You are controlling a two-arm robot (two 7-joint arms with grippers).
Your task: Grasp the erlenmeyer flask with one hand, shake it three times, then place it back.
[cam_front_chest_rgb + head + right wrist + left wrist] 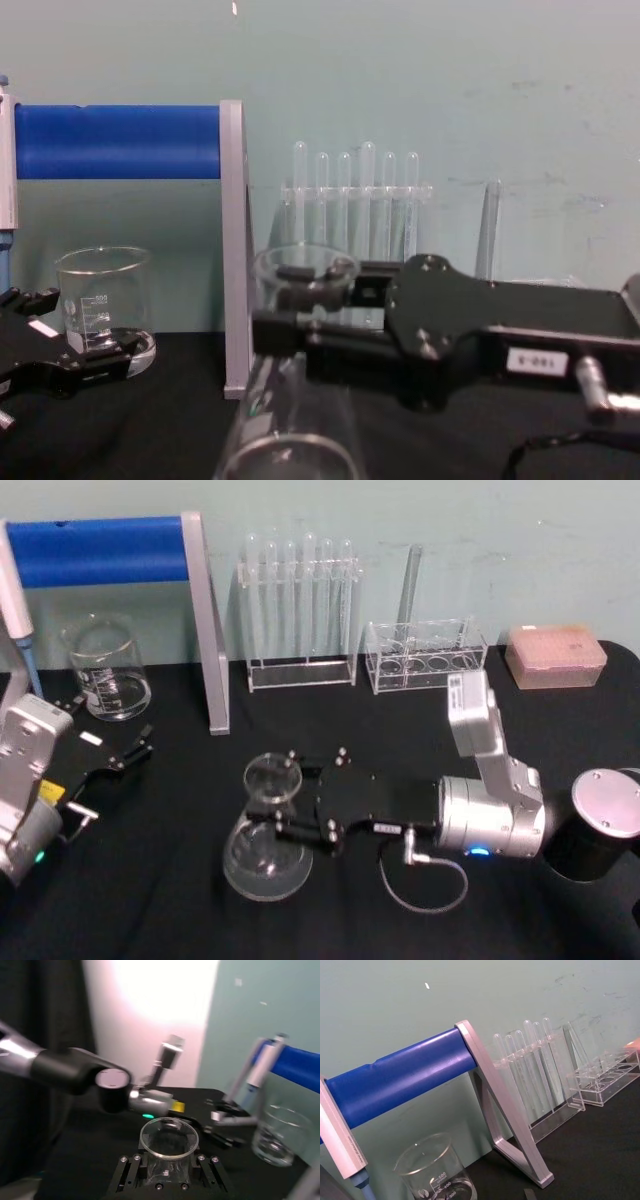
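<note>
The right gripper (pixel 275 792) reaches in from the right and is shut tight around the thin neck of the erlenmeyer flask (pixel 262 865); the flask is near the middle of the black counter (pixel 560 720), right in front of the robot; its mouth points up and its wide bottom is down; I cannot tell if the bottom touches the counter; I think the shaking is under way, so the grip on the neck matters most; the left gripper (pixel 115 742) waits well apart on the left, jaws apart, holding nothing, near the beaker (pixel 437 1172); the beaker says 500, 400 and 300; the small label on the right gripper is too tiny to read.
</note>
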